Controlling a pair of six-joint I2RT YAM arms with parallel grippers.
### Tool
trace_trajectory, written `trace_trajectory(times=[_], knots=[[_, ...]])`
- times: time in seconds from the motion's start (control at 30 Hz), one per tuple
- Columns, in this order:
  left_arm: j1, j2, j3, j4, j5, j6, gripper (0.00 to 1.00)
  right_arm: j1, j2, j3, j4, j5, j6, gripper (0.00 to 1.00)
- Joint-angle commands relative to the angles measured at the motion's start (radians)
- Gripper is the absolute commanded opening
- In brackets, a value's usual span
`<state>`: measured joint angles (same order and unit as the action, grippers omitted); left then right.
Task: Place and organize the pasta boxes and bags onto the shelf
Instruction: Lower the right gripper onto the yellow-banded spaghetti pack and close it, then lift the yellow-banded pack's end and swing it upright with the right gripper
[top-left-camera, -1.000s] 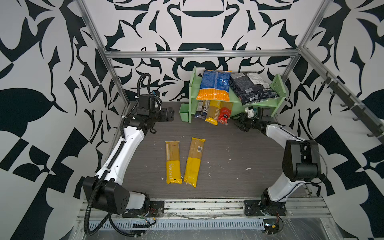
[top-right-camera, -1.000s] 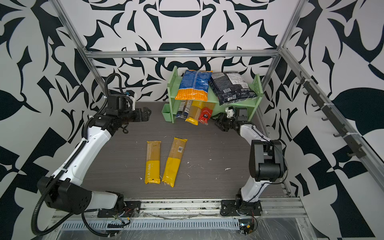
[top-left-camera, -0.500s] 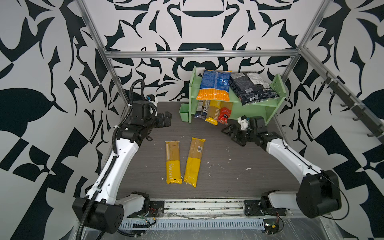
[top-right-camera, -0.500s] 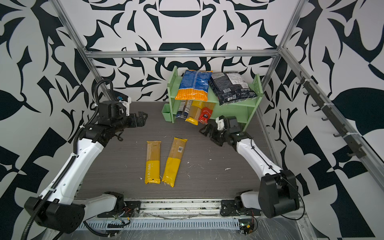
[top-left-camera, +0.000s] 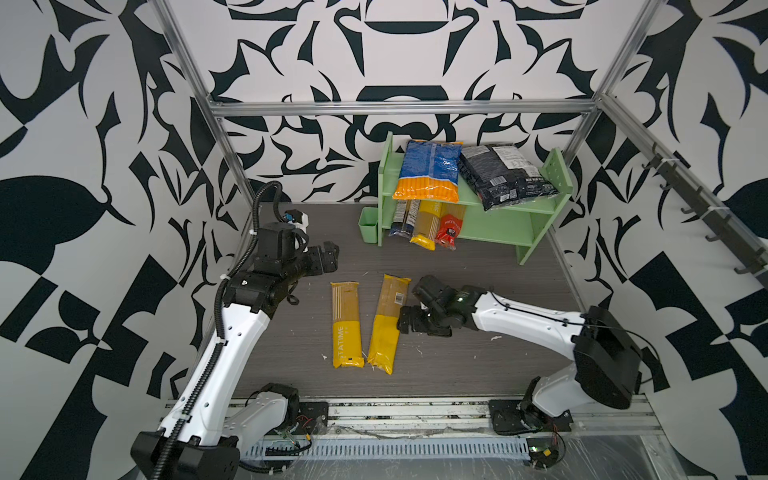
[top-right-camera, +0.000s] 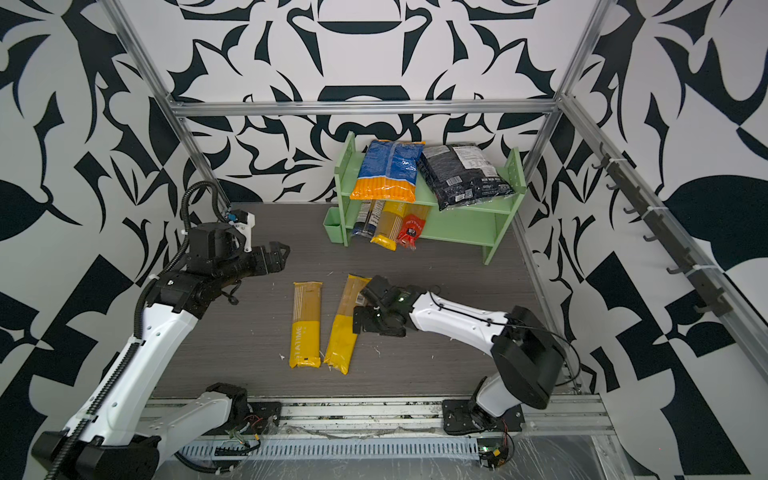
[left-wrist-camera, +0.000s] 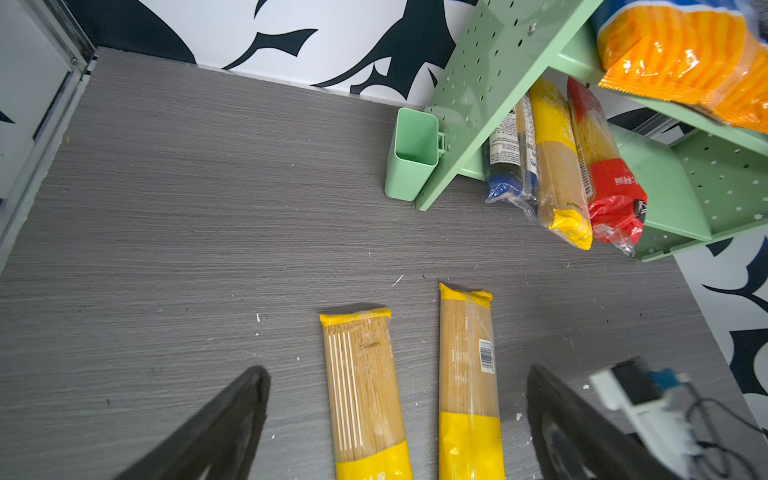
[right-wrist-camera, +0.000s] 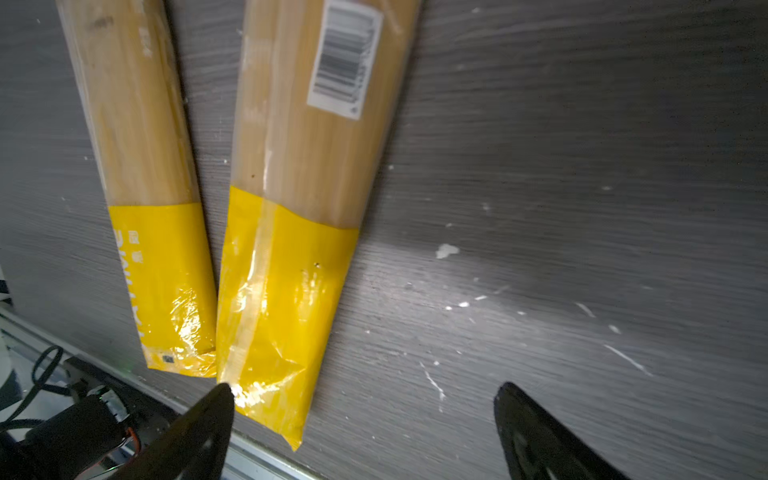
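Two yellow spaghetti packs lie side by side mid-table: the left pack and the right pack. My right gripper is open just right of the right pack, low over the table, nothing between its fingers. My left gripper hangs open and empty behind and left of both packs. The green shelf holds a blue-and-orange bag and a black bag on top. Navy, yellow and red packs lie below.
A small green cup hangs on the shelf's left side panel. The lower tier's right half is bare. White crumbs dot the dark table. A metal rail runs along the front edge, close to the packs' near ends.
The right arm drew back from the shelf to the right yellow pack, and its jaws opened wide. The left arm drew back a little at about the same height toward the table's middle, still open.
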<state>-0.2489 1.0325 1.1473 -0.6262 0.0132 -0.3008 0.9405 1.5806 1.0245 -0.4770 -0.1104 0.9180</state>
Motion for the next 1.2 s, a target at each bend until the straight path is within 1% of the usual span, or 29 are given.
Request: trace_trajectory(times=[0.0,0.07,0.2,0.33,0.63,0.8,1.0,1.07,1.1,1.17], knots=[[0.004,-0.035,-0.022,-0.037,-0.013,-0.021,0.99,0.064,0.082,0.093,0.026,0.056,0.061,1.00],[0.004,-0.052,-0.027,-0.051,-0.013,-0.023,0.99,0.094,0.148,0.151,0.025,0.057,0.067,1.00],[0.004,-0.088,-0.040,-0.076,-0.033,-0.025,0.99,0.130,0.254,0.278,-0.096,0.100,0.048,1.00],[0.004,-0.113,-0.048,-0.097,-0.048,-0.023,0.99,0.146,0.307,0.311,-0.118,0.090,0.054,1.00],[0.003,-0.141,-0.061,-0.120,-0.067,-0.012,0.99,0.197,0.354,0.359,-0.301,0.162,0.064,1.00],[0.004,-0.128,-0.062,-0.108,-0.062,-0.011,0.99,0.203,0.373,0.346,-0.285,0.140,0.067,1.00],[0.004,-0.101,-0.047,-0.096,-0.056,-0.009,0.99,0.207,0.409,0.375,-0.279,0.119,0.043,1.00],[0.004,-0.090,-0.040,-0.090,-0.053,-0.011,0.99,0.205,0.420,0.354,-0.251,0.092,0.040,1.00],[0.004,-0.086,-0.039,-0.086,-0.052,-0.012,0.99,0.205,0.425,0.345,-0.247,0.088,0.041,0.99],[0.004,-0.076,-0.034,-0.081,-0.050,-0.014,0.99,0.203,0.433,0.327,-0.241,0.077,0.036,0.93]])
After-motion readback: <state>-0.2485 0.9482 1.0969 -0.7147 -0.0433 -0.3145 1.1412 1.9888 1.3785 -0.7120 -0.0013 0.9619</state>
